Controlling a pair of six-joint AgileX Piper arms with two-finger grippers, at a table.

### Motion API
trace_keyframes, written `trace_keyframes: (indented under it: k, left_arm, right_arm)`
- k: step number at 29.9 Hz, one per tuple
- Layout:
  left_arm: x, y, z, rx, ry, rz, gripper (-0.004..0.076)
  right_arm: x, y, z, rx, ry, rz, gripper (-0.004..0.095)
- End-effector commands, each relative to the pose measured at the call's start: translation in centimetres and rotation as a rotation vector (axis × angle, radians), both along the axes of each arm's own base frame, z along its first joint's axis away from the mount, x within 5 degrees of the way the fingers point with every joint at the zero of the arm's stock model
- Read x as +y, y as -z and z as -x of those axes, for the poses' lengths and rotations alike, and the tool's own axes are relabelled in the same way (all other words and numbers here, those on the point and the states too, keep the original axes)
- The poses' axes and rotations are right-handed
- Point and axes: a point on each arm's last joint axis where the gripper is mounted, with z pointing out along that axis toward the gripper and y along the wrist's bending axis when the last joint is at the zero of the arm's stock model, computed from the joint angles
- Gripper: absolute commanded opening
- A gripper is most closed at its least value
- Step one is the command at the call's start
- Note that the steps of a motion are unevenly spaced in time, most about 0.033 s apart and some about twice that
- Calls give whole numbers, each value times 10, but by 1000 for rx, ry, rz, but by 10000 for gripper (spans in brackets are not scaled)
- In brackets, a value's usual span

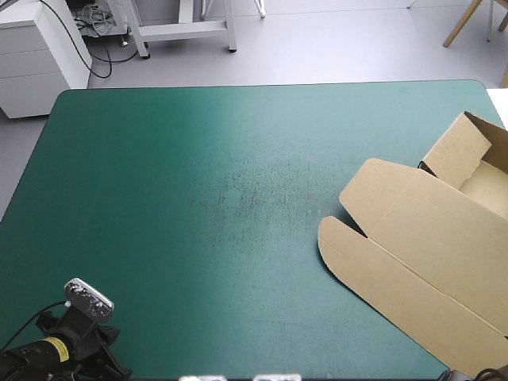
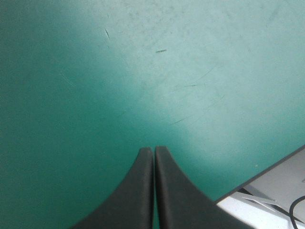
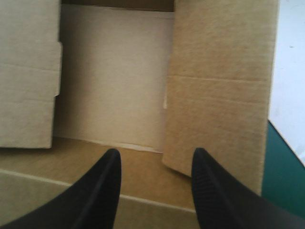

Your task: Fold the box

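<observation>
The brown box (image 1: 429, 238) lies at the table's right side. Its lid and rounded flaps are flat toward the middle, and walls are raised at its far right end. My right gripper (image 3: 156, 155) is open just above the box (image 3: 114, 81), looking into the pale tray floor, with a wall panel (image 3: 219, 95) beside one finger. Nothing is between its fingers. My left gripper (image 2: 154, 150) is shut and empty, low over the bare teal-green cover (image 2: 143, 71) at the table's near left corner, far from the box.
The teal-green cover (image 1: 198, 198) spreads wide from the left edge to the box. The table's edge (image 2: 259, 175) runs close beside my left gripper, with floor beyond it. The box reaches the table's right edge (image 1: 494, 99).
</observation>
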Motion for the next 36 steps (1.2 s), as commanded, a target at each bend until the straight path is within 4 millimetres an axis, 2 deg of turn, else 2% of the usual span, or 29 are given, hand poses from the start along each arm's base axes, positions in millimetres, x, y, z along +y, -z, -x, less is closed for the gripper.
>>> trace_keyframes:
  k: [1,6,10,14,21,27,36]
  left_arm:
    - [-2,-8,-4,-46,-2,29,-10]
    - [-2,-8,-4,-46,-2,29,-10]
    - [-2,-8,-4,-46,-2,29,-10]
    - [-2,-8,-4,-46,-2,29,-10]
    - [-2,-8,-4,-46,-2,29,-10]
    - [-2,-8,-4,-46,-2,29,-10]
    - [-2,-8,-4,-46,-2,29,-10]
  right_arm:
    - [28,-29,16,-122,-70,38,306]
    - [72,-40,35,-151,-172,77,-17]
    - [112,-48,57,-197,-283,133,-14]
    - [145,-48,81,-238,-368,156,-14]
    - [189,-26,125,-305,-578,228,-14]
    - [208,15,153,-273,-705,210,-14]
    - [216,61,188,-258,-763,232,-14]
